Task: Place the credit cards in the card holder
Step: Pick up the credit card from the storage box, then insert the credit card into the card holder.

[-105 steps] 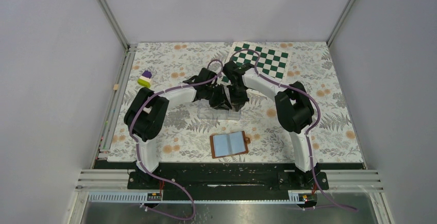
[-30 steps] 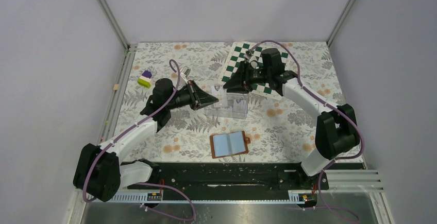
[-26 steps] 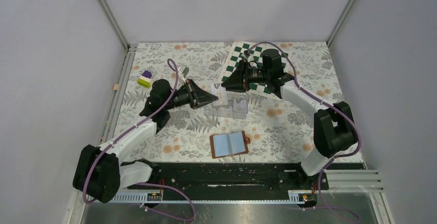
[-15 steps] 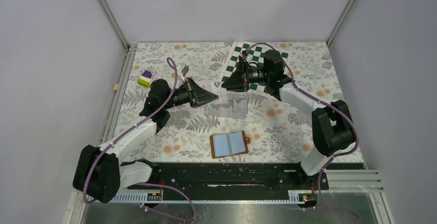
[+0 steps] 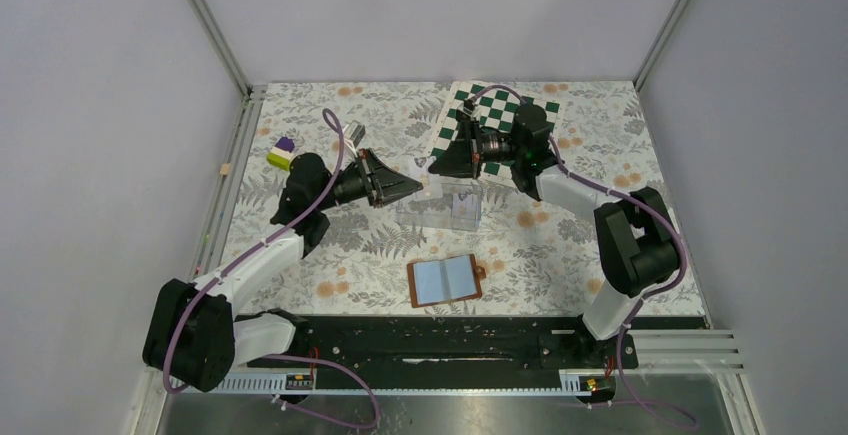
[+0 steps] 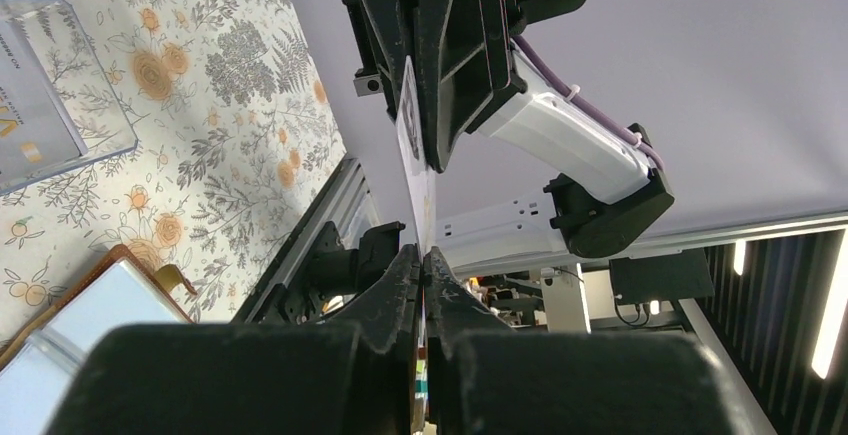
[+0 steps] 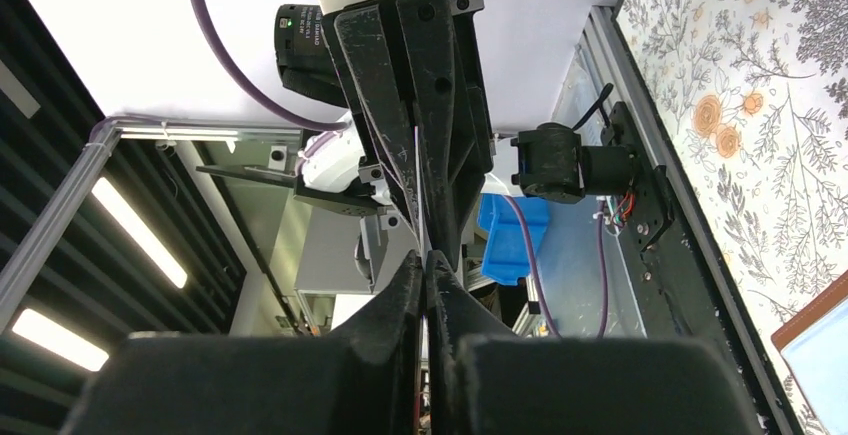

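Observation:
One credit card [image 5: 425,180] hangs in the air above the clear case, edge-on and pinched from both sides. My left gripper [image 5: 419,190] is shut on its near end; the left wrist view shows the card [image 6: 427,205] rising from the closed fingertips [image 6: 422,253]. Facing it, my right gripper [image 5: 432,168] is shut on the other end, and the card [image 7: 417,175] is a thin white line running from its tips [image 7: 425,258]. The card holder [image 5: 445,280], a brown wallet with pale blue pockets, lies open near the front edge, apart from both grippers.
A clear plastic case [image 5: 450,207] lies on the floral mat just below the grippers. A green-and-white checkered board [image 5: 510,120] sits at the back right. A purple and yellow block [image 5: 283,153] stands at the left. Metal rails run along the left and front edges.
The right gripper has moved left onto the card that the left gripper holds, and its jaws are shut on it. The left arm has moved well up and a little sideways.

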`<state>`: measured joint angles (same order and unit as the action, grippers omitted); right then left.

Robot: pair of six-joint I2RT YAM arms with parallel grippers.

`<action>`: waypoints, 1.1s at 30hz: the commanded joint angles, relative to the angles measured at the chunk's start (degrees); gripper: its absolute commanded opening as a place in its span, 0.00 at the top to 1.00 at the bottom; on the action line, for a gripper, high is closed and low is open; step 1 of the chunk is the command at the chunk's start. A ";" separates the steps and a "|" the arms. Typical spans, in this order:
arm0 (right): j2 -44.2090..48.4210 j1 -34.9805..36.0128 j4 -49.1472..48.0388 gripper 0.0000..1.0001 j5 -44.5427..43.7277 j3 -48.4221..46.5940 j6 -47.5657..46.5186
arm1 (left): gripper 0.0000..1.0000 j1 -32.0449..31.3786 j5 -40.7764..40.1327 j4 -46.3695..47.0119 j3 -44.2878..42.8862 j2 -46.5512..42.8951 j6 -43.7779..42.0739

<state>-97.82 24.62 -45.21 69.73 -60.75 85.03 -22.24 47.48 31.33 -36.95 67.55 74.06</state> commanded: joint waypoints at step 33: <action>25.31 1.37 40.90 1.00 -30.07 27.25 -45.05 | 0.61 -12.56 -26.57 -32.90 16.50 -10.69 -10.11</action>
<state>-70.50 26.09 9.21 40.86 -35.94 36.21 -34.11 26.79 -2.79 -21.89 56.05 62.15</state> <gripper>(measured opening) 0.021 0.428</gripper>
